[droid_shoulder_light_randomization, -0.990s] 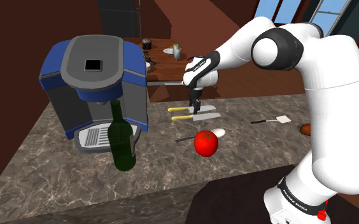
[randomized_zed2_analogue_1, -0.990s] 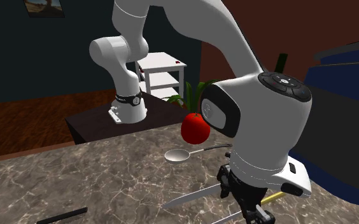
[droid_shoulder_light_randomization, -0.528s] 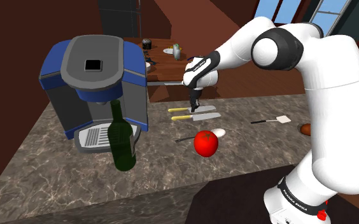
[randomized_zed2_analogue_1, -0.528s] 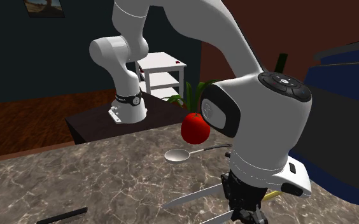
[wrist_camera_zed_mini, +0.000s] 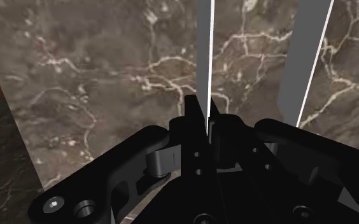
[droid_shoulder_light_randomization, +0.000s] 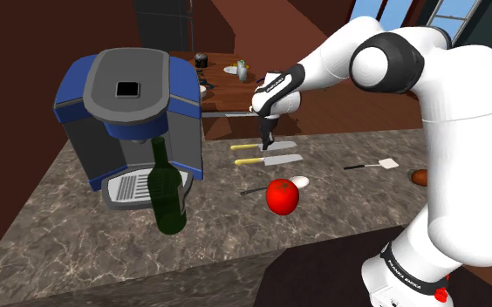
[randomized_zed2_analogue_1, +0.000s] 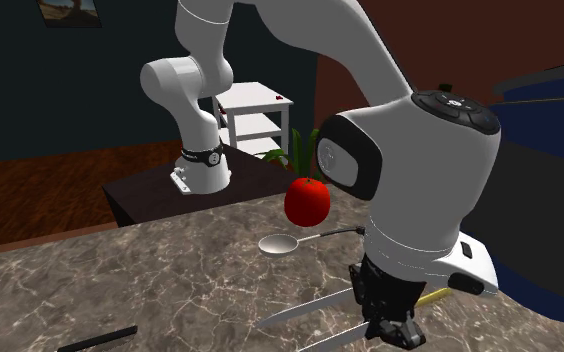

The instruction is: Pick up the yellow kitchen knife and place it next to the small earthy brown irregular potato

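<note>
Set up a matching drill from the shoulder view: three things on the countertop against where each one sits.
1 red round fruit
2 dark green glass bottle
3 white spatula with black handle

A in front of the blue and grey coffee machine
B beside the white-bowled spoon
C farthest toward the shoulder view's right

Pairs: 1-B, 2-A, 3-C

The white arm (droid_shoulder_light_randomization: 449,148) arches high and reaches toward the shoulder view's left, wrist bent, gripper (droid_shoulder_light_randomization: 266,142) pointing down (fingers (wrist_camera_zed_mini: 194,124) pinched on the yellow kitchen knife (wrist_camera_zed_mini: 202,51))
</note>
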{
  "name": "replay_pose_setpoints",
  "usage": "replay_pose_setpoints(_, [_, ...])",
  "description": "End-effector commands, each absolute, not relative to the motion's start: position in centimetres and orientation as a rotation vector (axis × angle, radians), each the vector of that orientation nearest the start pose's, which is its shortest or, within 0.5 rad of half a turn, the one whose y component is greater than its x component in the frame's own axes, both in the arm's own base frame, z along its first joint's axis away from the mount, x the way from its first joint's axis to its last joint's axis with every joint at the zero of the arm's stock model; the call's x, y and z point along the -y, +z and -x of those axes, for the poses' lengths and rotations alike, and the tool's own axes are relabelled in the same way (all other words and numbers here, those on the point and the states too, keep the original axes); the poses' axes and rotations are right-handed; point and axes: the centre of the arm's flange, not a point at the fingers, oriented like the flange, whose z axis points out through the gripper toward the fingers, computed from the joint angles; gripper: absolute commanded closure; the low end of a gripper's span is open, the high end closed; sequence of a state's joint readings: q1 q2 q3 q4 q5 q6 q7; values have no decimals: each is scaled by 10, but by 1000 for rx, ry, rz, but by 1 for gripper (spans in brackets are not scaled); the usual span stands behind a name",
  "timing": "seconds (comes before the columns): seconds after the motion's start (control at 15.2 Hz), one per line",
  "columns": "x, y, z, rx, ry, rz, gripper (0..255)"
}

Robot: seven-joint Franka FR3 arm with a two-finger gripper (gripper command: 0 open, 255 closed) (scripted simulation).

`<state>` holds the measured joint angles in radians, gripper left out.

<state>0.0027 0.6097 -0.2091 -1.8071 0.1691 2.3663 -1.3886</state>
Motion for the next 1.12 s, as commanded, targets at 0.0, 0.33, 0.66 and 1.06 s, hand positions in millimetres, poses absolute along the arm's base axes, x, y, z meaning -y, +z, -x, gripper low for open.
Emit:
replay_pose_setpoints(0.0, [123,218,-637,1623,40,2665,255])
replay_pose_setpoints(0.33, [123,245,-637,1623,40,2665,255])
replay_pose_setpoints(0.66, [123,271,-637,1623,40,2665,255])
replay_pose_setpoints(1.06, [123,303,-637,1623,40,2665,255])
